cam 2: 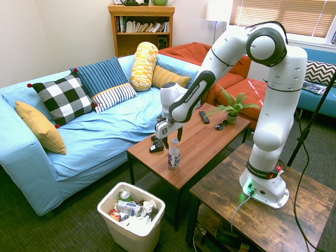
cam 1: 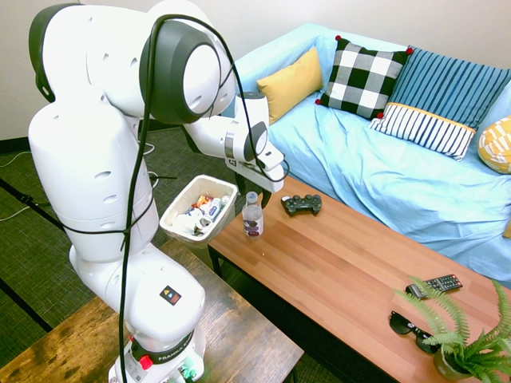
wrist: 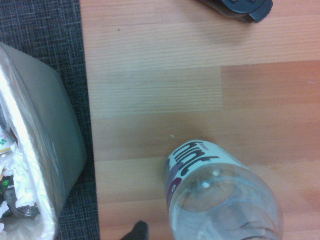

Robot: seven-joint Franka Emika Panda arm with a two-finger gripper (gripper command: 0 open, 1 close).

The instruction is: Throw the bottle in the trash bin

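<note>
Bottle point(cam 1: 253, 219): stands upright on the coffee table point(cam 1: 351, 267), near the end by the bin. Going left to right in the first exterior view, begin with the trash bin point(cam 1: 172, 210), set just past the table's end and holding litter point(cam 1: 204, 212), but not this bottle. Next, at the bottle, find the gripper point(cam 2: 173, 139) with jaws spread open about the level of the cap point(cam 2: 174, 141), apparently not gripping anything. Further right, see the game controller point(cam 1: 302, 205), then the remote point(cam 1: 435, 286), sunglasses point(cam 1: 413, 330) and potted fern point(cam 1: 467, 339). Looks like late approach: reach nearly made, with closing on the bottle, lifting, carrying over the bin and letting go all left to do
</note>
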